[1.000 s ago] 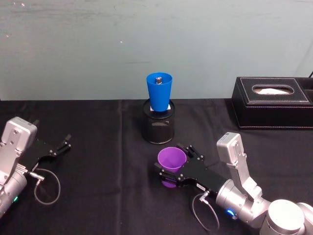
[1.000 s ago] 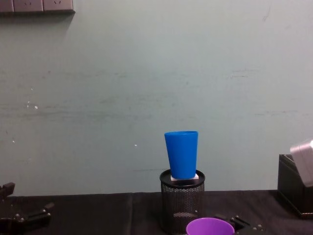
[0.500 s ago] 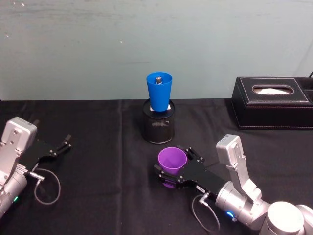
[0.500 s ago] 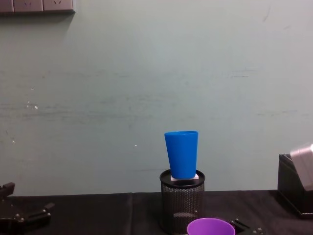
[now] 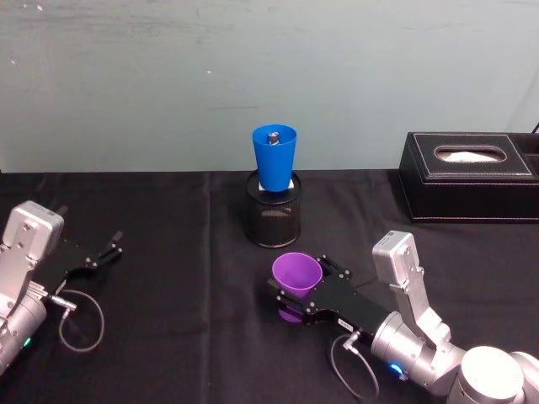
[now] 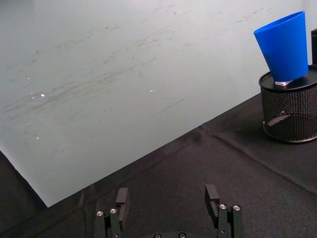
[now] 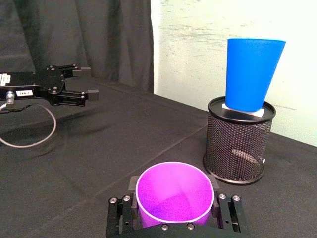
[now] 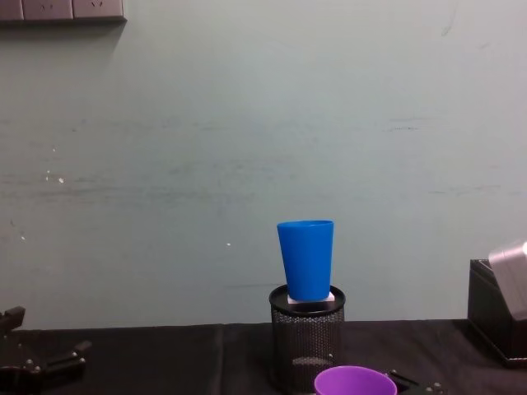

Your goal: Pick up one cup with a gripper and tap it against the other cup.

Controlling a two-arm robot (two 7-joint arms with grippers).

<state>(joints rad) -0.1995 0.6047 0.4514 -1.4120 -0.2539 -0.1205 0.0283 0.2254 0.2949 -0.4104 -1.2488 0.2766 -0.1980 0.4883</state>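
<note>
**Purple cup (image 5: 296, 276) gripped, blue cup (image 5: 274, 156) just beyond**

Nearest, the right gripper (image 5: 300, 288) pinches the purple cup from both sides with its fingers. Bare black cloth (image 5: 168, 295) separates it from the mesh pen holder (image 5: 273, 220) bearing the upright blue cup. At the far left, the left gripper (image 5: 109, 249) rests with fingers spread. A pale wall (image 5: 126, 84) stands behind.

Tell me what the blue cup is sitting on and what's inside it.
The blue cup stands upright on a white block resting across the top of the black mesh holder. A small object with a shiny silver top stands in the cup. The mesh partly shows the holder's inside.
</note>
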